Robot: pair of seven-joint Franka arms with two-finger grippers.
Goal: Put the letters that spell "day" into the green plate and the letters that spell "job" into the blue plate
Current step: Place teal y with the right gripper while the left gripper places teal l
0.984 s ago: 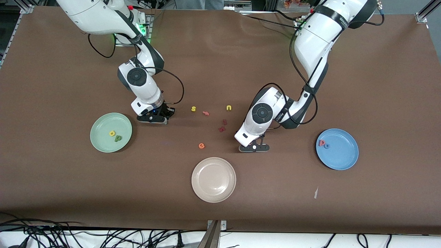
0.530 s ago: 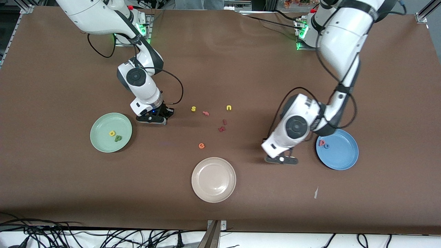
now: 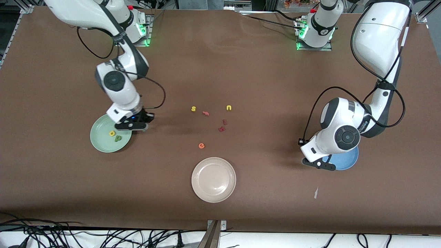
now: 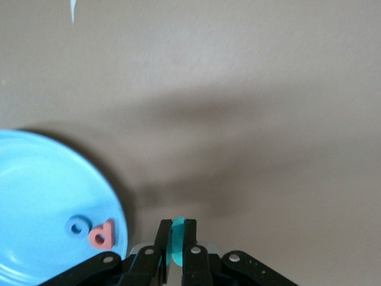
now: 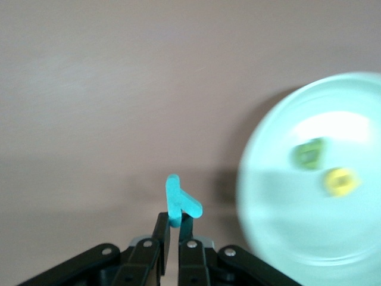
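Brown cloth covers the table (image 3: 241, 69), both arms' bases at its upper edge in the front view. Right claw (image 5: 171, 235) is pinched shut on the light teal y (image 5: 178, 202), which stands up between the fingers and sticks out past their tips; in the front view this claw (image 3: 132, 125) hangs over the edge of the green plate (image 3: 100, 143) that faces the middle of the table. Yellow a (image 3: 112, 133) and dark green d (image 3: 118, 138) lie inside that plate, just beside each other (the wrist view shows them blurred but clearly on the plate floor, apart from the claw). Left claw (image 4: 175, 244) is closed on the teal j (image 4: 177, 238), seen edge-on as a thin strip clamped between the fingers; in the front view this claw (image 3: 318, 163) sits over the rim of the blue plate (image 3: 344, 165), at the side toward the middle of the table. Blue o (image 4: 77, 226) and pinkish-red b (image 4: 102, 234) rest touching each other on the plate floor close to that rim, near the claw. Mid-table: yellow s (image 3: 193, 109), yellow u (image 3: 228, 107), a small pinkish letter (image 3: 206, 113), two dark red letters (image 3: 223, 125), orange e (image 3: 201, 146). Beige plate (image 3: 213, 179) lies nearer the front camera than these.
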